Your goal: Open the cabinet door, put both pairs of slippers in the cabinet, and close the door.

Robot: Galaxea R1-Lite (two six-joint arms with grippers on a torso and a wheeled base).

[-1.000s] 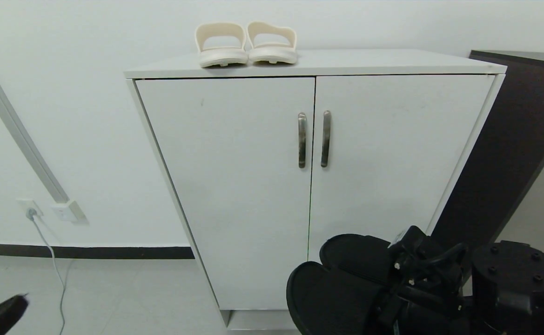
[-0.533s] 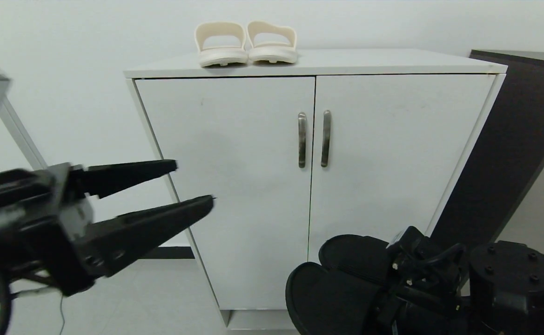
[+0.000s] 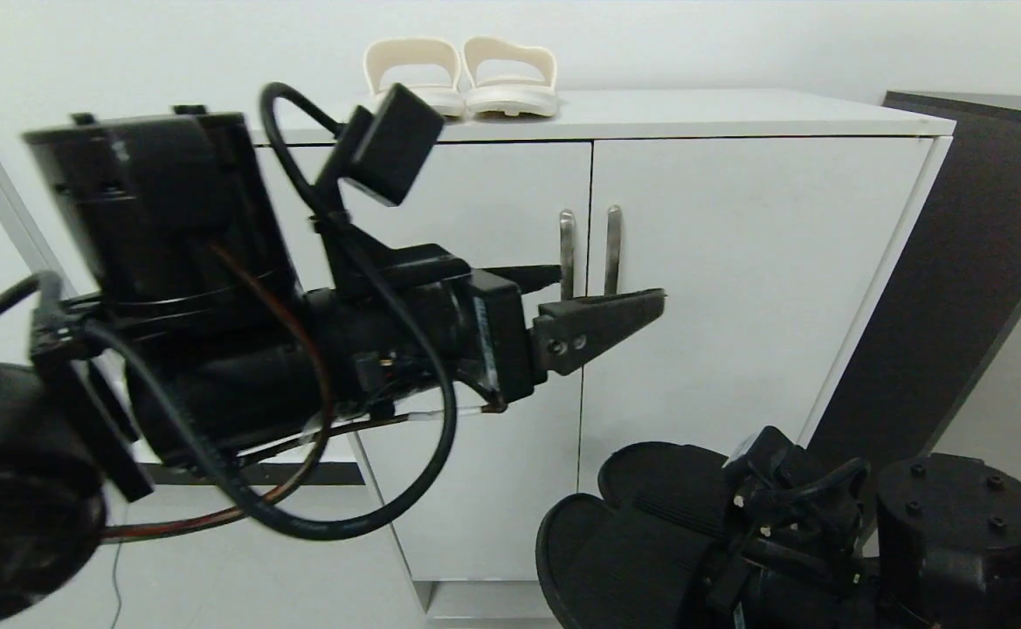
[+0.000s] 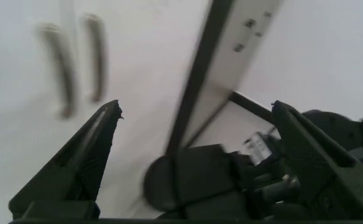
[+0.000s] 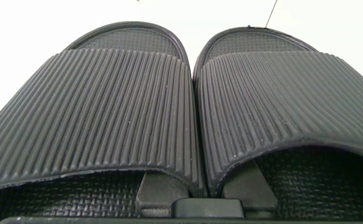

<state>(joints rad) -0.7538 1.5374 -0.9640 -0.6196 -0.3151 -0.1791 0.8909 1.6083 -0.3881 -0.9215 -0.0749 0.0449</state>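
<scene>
Your left gripper [image 3: 608,288] gapes before the cabinet handles [image 3: 613,240], seemingly clear; your right gripper [image 3: 759,515] clamps the black slippers [image 3: 641,515]. Cream slippers [image 3: 510,83] sit atop.

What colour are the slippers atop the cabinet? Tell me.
Cream slippers, clearest in the head view.

Cabinet [image 3: 737,306] plain white; handles [image 3: 613,245] dull silver-grey. Cream slippers [image 3: 462,74] plain. Black slippers [image 5: 188,106]: straps finely ribbed, footbeds small-grid textured. Left tool [image 3: 606,288] black. Side panel [image 3: 982,262] dark brown-black. Baseboard [image 3: 318,473] black.
</scene>
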